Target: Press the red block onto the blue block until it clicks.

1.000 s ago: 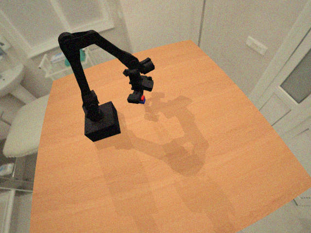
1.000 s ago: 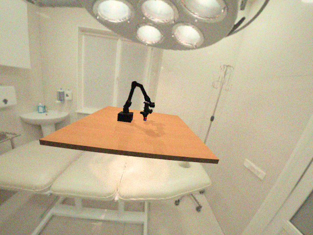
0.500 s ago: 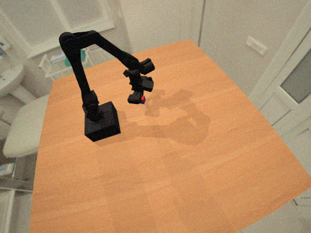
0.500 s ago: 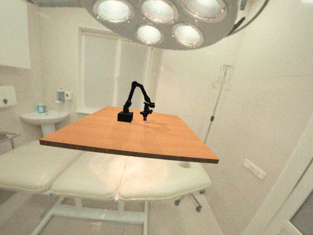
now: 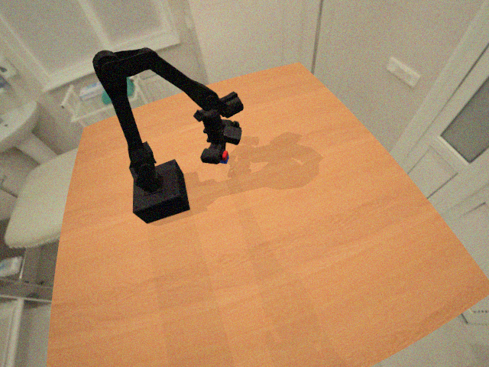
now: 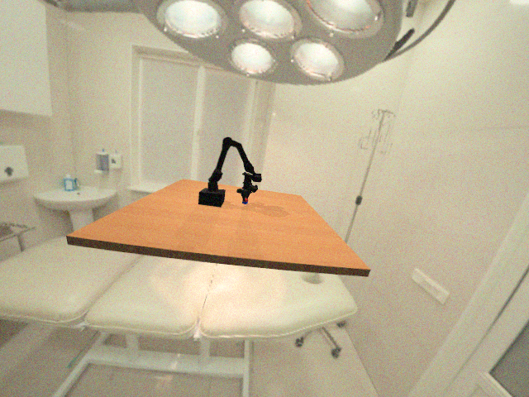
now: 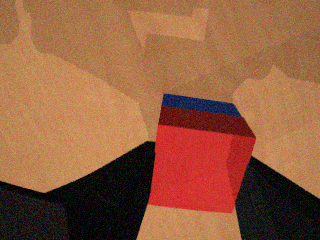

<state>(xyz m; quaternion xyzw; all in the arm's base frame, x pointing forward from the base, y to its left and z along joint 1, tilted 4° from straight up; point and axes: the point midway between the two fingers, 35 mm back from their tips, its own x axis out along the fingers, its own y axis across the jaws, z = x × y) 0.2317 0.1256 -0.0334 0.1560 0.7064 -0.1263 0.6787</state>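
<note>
Black end effector [image 5: 223, 154] [image 6: 245, 198] [image 7: 196, 159], part-open, fingers on both sides of the glossy-free red block [image 7: 192, 167] [image 5: 225, 154] [image 6: 245, 199], pinching it. Red block sits right on top of the dark blue block [image 7: 200, 104] [image 5: 224, 160] [image 6: 245, 203]; only a strip of blue shows past its far edge in wrist view. Faces look in contact there; can't tell if it's clicked in. Blue block is on the orange wood-grain table [image 5: 276, 245] [image 6: 213, 231]. Black six-joint arm [image 5: 122, 106] [image 6: 221, 160] arches up from its black box base [image 5: 167, 209] [image 6: 211, 198] and down to the stack, end effector pointing at the table. In top view, stack is just beside the base, nearer the table's upper edge than the lower, well apart from the right edge and both right-hand corners. Open room: wide stretch toward the lower edge and lower right corner; base takes up the left side.
</note>
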